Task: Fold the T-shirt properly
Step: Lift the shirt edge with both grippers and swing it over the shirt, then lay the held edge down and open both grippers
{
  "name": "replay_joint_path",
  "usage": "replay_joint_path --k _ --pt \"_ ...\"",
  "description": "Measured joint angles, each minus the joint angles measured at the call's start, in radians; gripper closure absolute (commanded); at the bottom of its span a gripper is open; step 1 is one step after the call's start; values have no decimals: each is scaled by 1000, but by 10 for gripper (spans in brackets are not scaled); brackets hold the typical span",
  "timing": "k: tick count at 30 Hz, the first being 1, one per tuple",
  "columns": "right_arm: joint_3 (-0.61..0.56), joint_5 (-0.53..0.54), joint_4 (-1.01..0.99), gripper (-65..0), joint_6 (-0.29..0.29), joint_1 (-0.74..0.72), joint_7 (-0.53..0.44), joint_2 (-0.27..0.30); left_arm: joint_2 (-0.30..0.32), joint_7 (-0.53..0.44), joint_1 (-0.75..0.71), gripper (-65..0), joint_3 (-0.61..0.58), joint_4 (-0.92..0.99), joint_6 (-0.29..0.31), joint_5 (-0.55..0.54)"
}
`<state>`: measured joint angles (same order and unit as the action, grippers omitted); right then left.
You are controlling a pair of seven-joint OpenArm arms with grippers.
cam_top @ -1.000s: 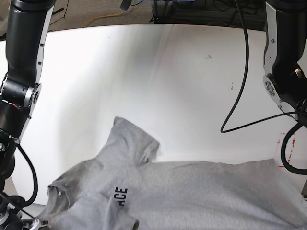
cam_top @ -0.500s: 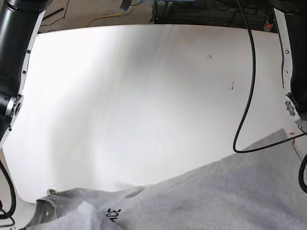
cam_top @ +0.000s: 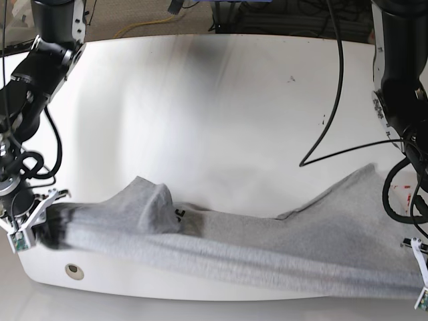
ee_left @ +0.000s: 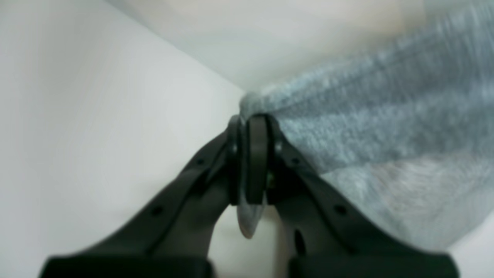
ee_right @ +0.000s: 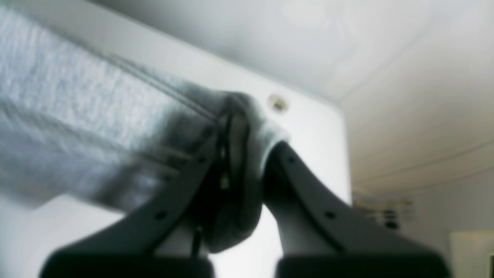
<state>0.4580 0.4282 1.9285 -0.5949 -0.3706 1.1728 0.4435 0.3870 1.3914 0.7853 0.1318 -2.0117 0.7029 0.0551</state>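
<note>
The T-shirt is stretched long across the near edge of the bench, a grey band running from the near left corner to the near right, its near edge held up in the air between the two pincers. A sleeve lies humped up on the cloth left of the middle, with a scrap of dark lettering just beside it. On the right the fabric climbs to a peak farther back on the bench.

At the left end the right pincer is pressed together on a bunched, stitched edge of the shirt — cloth wraps round one finger and a fold droops below. At the right end the left pincer is likewise clamped tight on a corner of the shirt, a small tongue of fabric poking out beneath the fingers.

A round hole shows in the bench's near left corner, just below the cloth. Black cables loop down over the far right of the bench.
</note>
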Motion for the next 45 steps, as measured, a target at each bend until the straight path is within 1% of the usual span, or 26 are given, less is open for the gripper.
replay_joint_path --k 2,4,10,13,15,17,20,24,27,31,33,35,38,40,42,45 --pt "32 2 29 0 -5 97 13 -32 -1 7 -76 -1 4 1 -1 6" --pt "66 -3 32 0 -4 156 10 -65 -2 3 -147 -1 4 2 -3 6" --pt "186 -5 34 0 -61 318 9 -156 -4 -2 -369 -1 8 5 -3 0" --pt "219 -9 34 0 -62 382 8 -186 -11 -10 -490 -1 58 5 0 -10" --pt "234 -4 33 0 -76 420 9 -205 -15 -7 -582 -1 88 8 -3 -6" --pt "254 -2 34 0 -89 451 2 -228 -29 0 -664 -1 119 8 -2 4" --pt "281 -5 34 0 -101 502 4 -254 -58 -20 -793 -1 161 8 -3 5" --pt "311 -14 33 0 -108 558 8 -273 -75 -99 -957 -1 221 10 2 -1" --pt "334 -5 34 0 -111 608 2 -294 -116 -180 -1084 -1 300 10 0 11" --pt "344 -9 32 0 -111 668 11 -306 -141 -238 -1225 -1 382 12 7 -1" --pt "343 -12 30 0 -111 688 10 -311 -151 -293 -1266 -1 413 12 8 0" --pt "343 -5 30 0 -112 707 6 -317 -177 -333 -1295 -1 449 12 8 10" --pt "357 -2 30 0 -113 744 5 -320 -221 -367 -1347 -1 493 24 5 14" --pt "394 -8 30 0 -112 763 7 -339 -253 -396 -1400 -1 509 28 7 7" --pt "412 -15 30 0 -109 778 8 -356 -268 -419 -1439 -1 521 27 12 5" --pt "415 -2 31 0 -113 806 8 -357 -273 -450 -1485 -1 557 37 13 6"
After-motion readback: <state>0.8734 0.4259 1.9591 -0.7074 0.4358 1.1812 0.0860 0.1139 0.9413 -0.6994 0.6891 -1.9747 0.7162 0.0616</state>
